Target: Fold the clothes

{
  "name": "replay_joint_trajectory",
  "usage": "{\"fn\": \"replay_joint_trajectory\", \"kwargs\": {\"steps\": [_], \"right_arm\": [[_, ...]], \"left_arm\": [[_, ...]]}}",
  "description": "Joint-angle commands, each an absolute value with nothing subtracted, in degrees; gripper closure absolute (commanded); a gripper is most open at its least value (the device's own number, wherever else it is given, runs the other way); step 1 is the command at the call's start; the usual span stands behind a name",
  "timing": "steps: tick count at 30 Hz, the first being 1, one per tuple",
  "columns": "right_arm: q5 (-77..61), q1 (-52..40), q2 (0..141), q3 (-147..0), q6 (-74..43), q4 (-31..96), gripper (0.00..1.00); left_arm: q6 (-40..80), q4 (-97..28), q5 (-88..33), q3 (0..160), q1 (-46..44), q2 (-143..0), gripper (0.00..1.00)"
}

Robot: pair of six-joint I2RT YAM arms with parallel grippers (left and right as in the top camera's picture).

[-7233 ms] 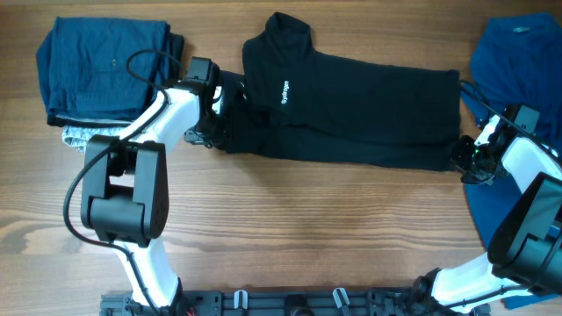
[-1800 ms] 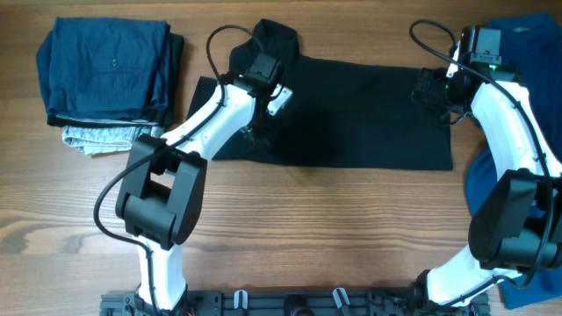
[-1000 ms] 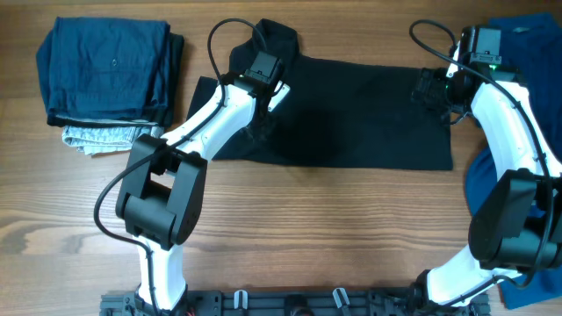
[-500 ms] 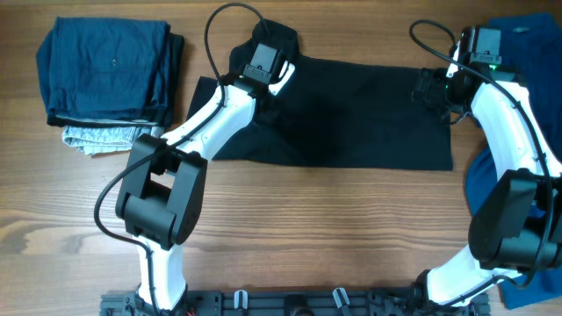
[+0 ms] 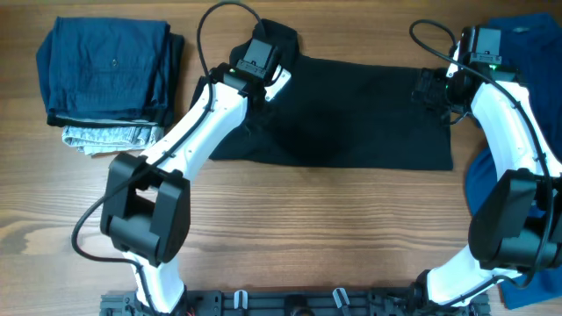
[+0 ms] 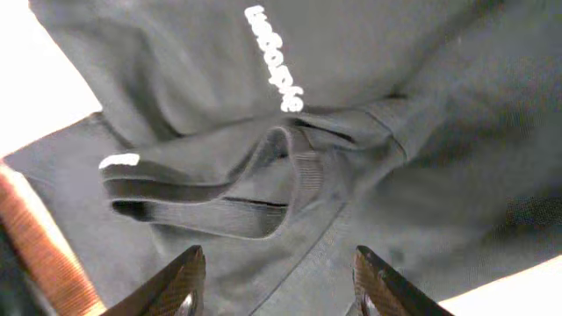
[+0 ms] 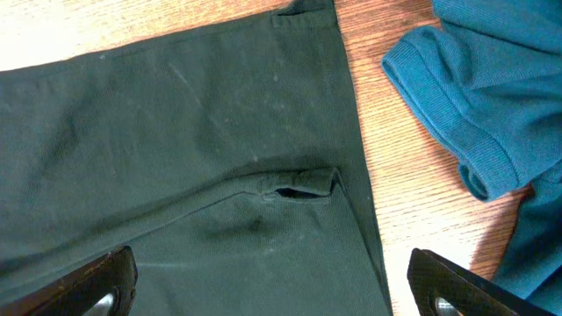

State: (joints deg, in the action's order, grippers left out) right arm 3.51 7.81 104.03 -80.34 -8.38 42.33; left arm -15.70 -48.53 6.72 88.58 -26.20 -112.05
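Observation:
The clothes on the table are a black polo shirt (image 5: pixel 351 114), laid out as a long folded band, and a bright blue shirt (image 5: pixel 518 44) at the right edge. My left gripper (image 5: pixel 261 92) hovers over the collar end. In the left wrist view its fingers (image 6: pixel 186 279) stand apart with nothing between them, above the collar fold (image 6: pixel 219 189) and the white lettering (image 6: pixel 274 57). My right gripper (image 5: pixel 428 88) is over the shirt's far right corner. The right wrist view shows that gripper (image 7: pixel 277 285) wide open over the black hem (image 7: pixel 294 183), with the blue shirt's sleeve (image 7: pixel 457 114) beside it.
A stack of folded dark blue garments (image 5: pixel 105 70) lies at the back left, with a pale grey one (image 5: pixel 105 136) under it. The blue shirt also drapes down the right side (image 5: pixel 483 193). Bare wooden table (image 5: pixel 307 228) runs along the front.
My left gripper has risen from the shirt's near left end and moved right and toward the back. The right arm has risen and opened its gripper.

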Motion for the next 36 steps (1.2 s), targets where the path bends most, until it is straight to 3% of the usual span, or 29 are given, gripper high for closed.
{"fn": "replay_joint_trajectory", "kwargs": {"steps": [1,13,16,18,24,36], "right_arm": [[4.51,7.86,103.63,-80.86,-9.02,42.22,0.00],[4.54,7.86,103.63,-80.86,-9.02,42.22,0.00],[4.54,7.86,103.63,-80.86,-9.02,42.22,0.01],[4.51,7.86,103.63,-80.86,-9.02,42.22,0.01],[4.51,7.86,103.63,-80.86,-9.02,42.19,0.00],[4.51,7.86,103.63,-80.86,-8.99,42.22,0.01]], "left_arm": [[-20.84,-48.51,1.54,89.14,-24.95,-116.99,0.49],[-20.82,-46.96,-6.46,89.14,-21.08,-121.89,0.52],[-20.82,-45.82,-6.07,89.17,-21.06,-121.86,0.84],[-20.80,-44.38,-4.86,89.17,-21.04,-121.84,0.90],[-20.80,-38.41,1.08,89.27,-21.26,-121.69,0.85],[-20.78,-32.29,-3.70,89.25,-21.26,-121.73,0.87]]}}
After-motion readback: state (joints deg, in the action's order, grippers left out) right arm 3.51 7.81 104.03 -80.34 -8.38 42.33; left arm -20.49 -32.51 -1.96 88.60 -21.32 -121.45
